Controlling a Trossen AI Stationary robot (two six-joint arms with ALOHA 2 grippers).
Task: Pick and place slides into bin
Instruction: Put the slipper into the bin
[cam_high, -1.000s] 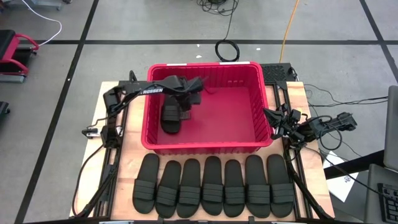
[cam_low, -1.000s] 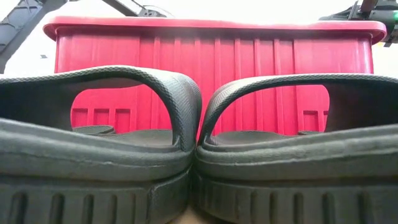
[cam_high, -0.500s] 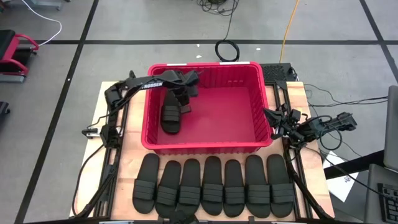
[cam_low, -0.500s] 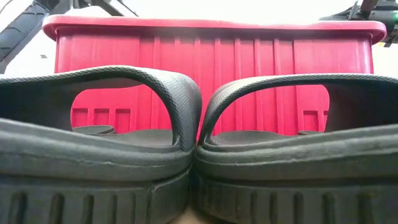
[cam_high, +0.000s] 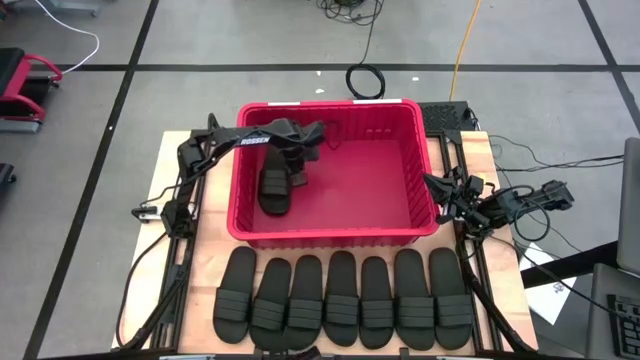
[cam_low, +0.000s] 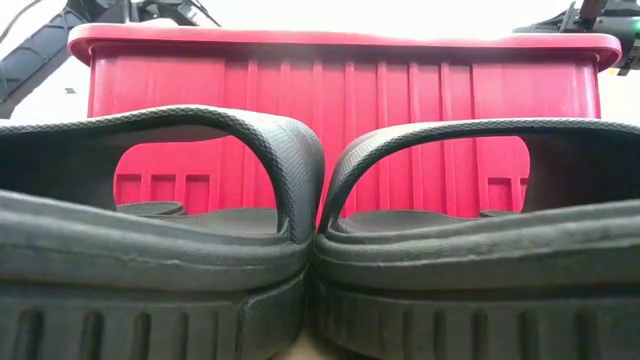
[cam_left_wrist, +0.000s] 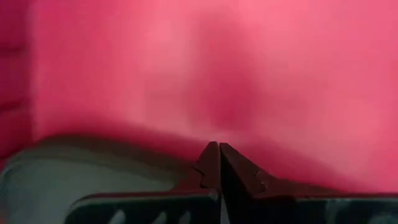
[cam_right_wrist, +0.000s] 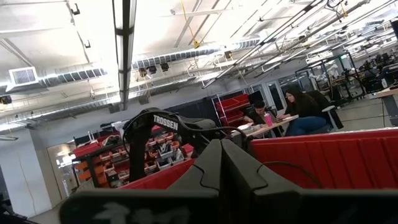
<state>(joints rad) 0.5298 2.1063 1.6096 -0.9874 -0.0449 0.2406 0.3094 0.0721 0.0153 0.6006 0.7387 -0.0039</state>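
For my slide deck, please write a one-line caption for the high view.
One slide lies in the red bin, left gripper beside it, seven slides lined up in front; right gripper waits beside the bin.

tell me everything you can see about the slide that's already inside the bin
The slide in the bin is a matte black, rubbery-looking slip-on with a wide strap. It lies flat on the red floor of the bin, in its left half near the left wall, lengthwise front to back. The left gripper, fingers shut, sits right at its far right edge; whether they touch cannot be told. Seven matching slides lie in a row outside the bin.
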